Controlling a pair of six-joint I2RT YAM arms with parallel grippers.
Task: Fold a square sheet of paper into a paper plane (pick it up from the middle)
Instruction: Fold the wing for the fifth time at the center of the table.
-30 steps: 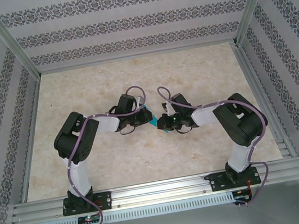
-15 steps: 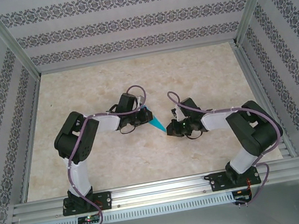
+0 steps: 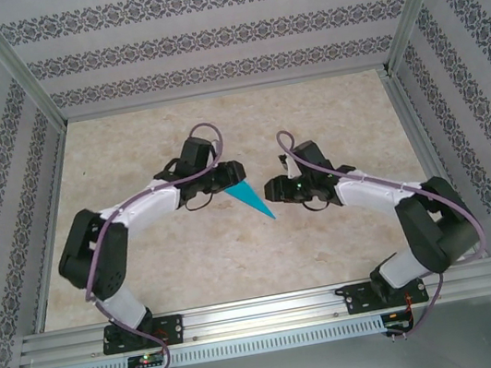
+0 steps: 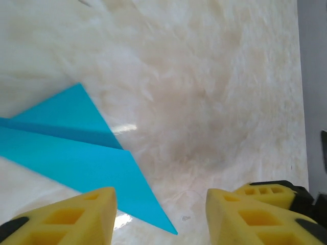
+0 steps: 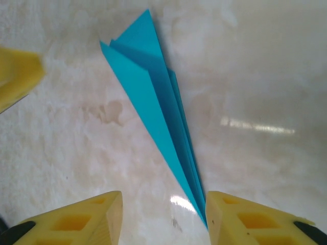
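The square sheet of paper is folded into a slim cyan-blue paper plane (image 3: 251,201) that lies flat on the marble-patterned table between my two grippers, nose toward the near right. My left gripper (image 3: 234,171) hovers just behind its wide tail, open. In the left wrist view the paper plane (image 4: 76,148) lies beside the left finger, and the gap of my left gripper (image 4: 161,217) holds nothing. My right gripper (image 3: 270,188) stands open just right of the nose. In the right wrist view the paper plane (image 5: 153,102) runs down to its tip beside the right finger of my right gripper (image 5: 163,219).
The table (image 3: 328,115) is walled by aluminium posts and patterned panels on three sides. A metal rail (image 3: 266,311) with both arm bases runs along the near edge. One yellow finger of the left gripper (image 5: 18,74) shows at the top left of the right wrist view.
Both grippers went from shut to open and let go of the plane, which now lies on the table. The right gripper drew back to the right; the left arm stretched farther out.
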